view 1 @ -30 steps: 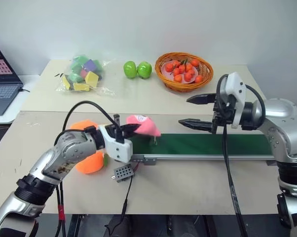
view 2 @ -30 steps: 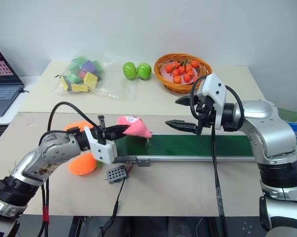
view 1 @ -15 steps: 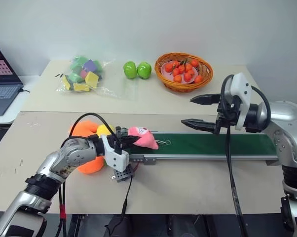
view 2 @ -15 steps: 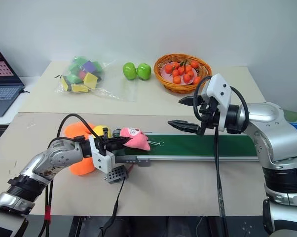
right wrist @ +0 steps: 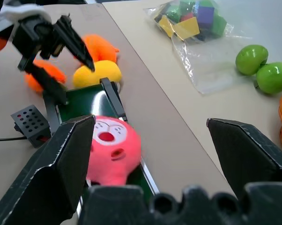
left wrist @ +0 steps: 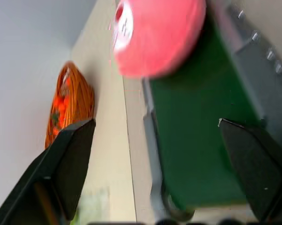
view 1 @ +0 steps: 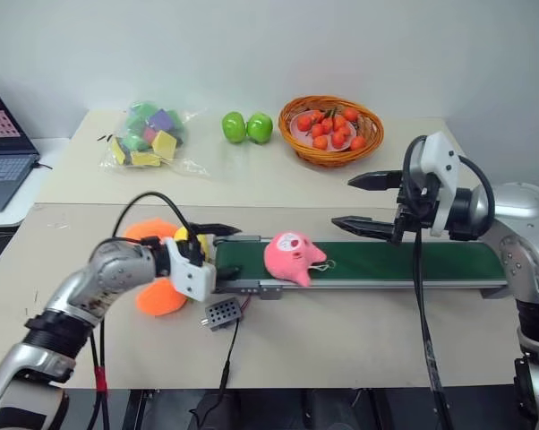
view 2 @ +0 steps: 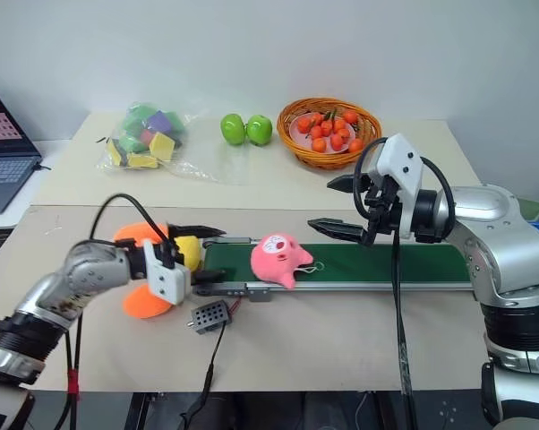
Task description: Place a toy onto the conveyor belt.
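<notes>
The pink toy (view 1: 290, 257) lies on the dark green conveyor belt (view 1: 404, 262), near its left end, free of both grippers. My left gripper (view 1: 226, 248) stands open over the belt's left end, just left of the toy, nothing between its fingers. In the left wrist view the toy (left wrist: 155, 33) sits ahead of the spread fingers (left wrist: 66, 164). My right gripper (view 1: 343, 202) hovers open above the middle of the belt, to the right of the toy and higher. Its wrist view looks down on the toy (right wrist: 110, 150).
An orange plush (view 1: 158, 296) and a yellow plush (view 1: 187, 237) lie by the belt's left end, beside my left arm. The grey control box (view 1: 223, 313) sits in front. A fruit basket (view 1: 330, 130), green apples (view 1: 247, 127), a bag of blocks (view 1: 149, 134) and a laptop (view 1: 1, 152) are at the back.
My left gripper has opened and let go of the pink toy, which now lies on the belt farther right. The left hand has drawn back to the left. The right arm has stayed put.
</notes>
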Tool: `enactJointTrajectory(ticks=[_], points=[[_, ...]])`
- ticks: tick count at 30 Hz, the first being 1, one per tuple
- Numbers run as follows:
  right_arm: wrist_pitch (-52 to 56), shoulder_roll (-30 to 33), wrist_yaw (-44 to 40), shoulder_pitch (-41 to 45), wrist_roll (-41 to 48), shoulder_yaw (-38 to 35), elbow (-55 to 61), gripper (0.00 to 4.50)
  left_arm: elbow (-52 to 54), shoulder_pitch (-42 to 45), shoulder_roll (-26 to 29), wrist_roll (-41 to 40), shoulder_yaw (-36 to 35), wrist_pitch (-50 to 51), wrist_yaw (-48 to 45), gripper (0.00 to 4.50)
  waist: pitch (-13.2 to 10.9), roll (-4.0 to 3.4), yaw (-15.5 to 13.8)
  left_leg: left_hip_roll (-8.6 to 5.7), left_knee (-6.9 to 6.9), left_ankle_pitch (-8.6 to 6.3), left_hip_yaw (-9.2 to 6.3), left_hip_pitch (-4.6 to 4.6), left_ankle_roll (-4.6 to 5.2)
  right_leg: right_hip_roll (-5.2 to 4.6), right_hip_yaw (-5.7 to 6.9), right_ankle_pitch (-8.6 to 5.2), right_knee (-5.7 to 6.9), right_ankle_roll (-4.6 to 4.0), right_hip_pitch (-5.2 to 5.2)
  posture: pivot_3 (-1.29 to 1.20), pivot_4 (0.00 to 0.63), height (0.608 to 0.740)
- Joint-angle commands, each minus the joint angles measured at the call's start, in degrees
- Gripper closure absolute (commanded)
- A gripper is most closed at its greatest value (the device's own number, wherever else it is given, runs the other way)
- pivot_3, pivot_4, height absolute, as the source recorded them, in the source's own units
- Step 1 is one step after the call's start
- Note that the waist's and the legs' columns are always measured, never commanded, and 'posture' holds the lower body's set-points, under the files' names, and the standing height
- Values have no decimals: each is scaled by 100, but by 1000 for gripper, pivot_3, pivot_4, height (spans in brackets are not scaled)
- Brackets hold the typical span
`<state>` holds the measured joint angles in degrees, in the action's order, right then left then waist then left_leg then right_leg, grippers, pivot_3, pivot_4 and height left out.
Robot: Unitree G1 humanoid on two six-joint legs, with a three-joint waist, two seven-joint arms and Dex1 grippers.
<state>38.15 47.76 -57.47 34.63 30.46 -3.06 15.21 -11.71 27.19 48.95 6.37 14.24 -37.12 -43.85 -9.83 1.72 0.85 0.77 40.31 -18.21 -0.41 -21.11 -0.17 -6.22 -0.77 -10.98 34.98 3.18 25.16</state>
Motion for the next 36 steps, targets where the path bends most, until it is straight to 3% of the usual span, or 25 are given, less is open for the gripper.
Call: enactJointTrajectory(ticks=[1,5,8,11,20,36], points=[[-155,121,-93,168,-5,-137,0,0,396,211,-77,-1446,-503,2071,-623,49,0,0,1,-1,0,-1,0,1,1,0,0,0,0,0,-1,0,150,738],[-161,296,-180,89,-9,-279,-65,0,1393,293,-222,-3417,-1067,5106,-731,49,0,0,-3,-1,8,-4,-7,-4,6,0,4,-1,3,1,-1,0,150,738],[-139,481,-234,-73,40,-440,-65,0,2002,257,-87,-4498,-1396,6643,-844,49,0,0,6,-1,14,-6,-11,-6,10,0,3,-1,3,2,-1,0,150,738],[-112,622,-270,-285,117,-634,2,0,2413,134,79,-5124,-1736,7448,-949,49,0,0,10,0,14,-6,-12,-6,11,0,3,-1,3,2,0,0,150,738],[-100,472,-71,-707,299,-962,178,0,2279,396,87,-4792,-1918,7601,-897,49,0,0,1,-1,27,3,-7,3,-3,1,-2,-1,13,1,-7,0,150,738],[-247,224,154,-777,262,-850,58,0,2070,808,-263,-4571,-1937,7741,-790,49,0,0,-2,-2,50,1,-9,2,0,1,-5,0,31,1,-13,0,150,738]])
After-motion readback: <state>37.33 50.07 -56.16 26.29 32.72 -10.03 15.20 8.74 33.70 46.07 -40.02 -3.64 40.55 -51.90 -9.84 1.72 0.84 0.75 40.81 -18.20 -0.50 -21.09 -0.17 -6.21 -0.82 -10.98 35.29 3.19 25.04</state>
